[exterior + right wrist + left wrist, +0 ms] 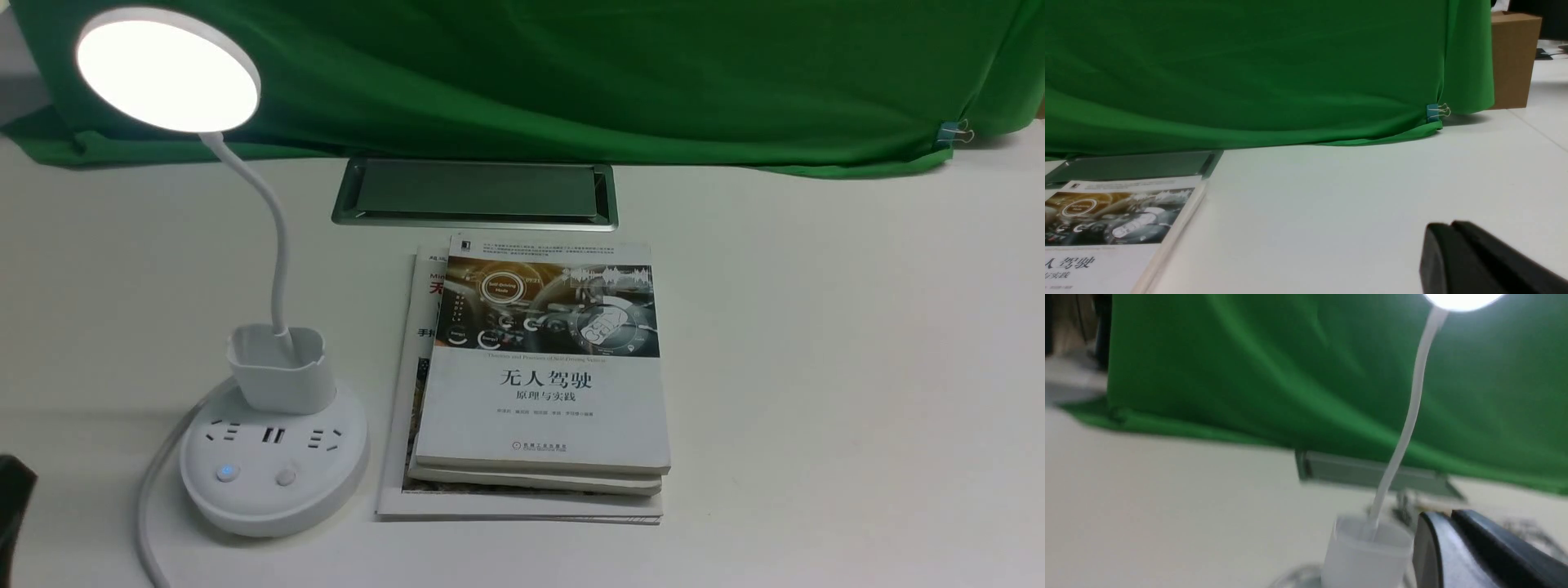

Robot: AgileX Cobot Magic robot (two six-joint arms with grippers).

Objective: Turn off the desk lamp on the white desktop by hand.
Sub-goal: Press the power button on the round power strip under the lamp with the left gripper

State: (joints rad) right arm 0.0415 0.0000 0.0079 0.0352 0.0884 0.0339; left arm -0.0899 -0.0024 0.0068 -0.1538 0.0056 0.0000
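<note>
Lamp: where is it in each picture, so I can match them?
Front view: the lamp stands on the left, its head lit.
Left wrist view: the lamp is close up, in front of the green cloth.
Right wrist view: not in it.
Shared landmark: the silver hatch shows in all three views.

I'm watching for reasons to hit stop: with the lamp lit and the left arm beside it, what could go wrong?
1. The desk lamp has two buttons side by side on its base, a blue-lit button and a plain button; the left gripper might press the wrong one.
2. The cup holder stands right behind them, so a clumsy approach could knock the lamp.
3. The white cord trails toward the left arm and could snag.
</note>
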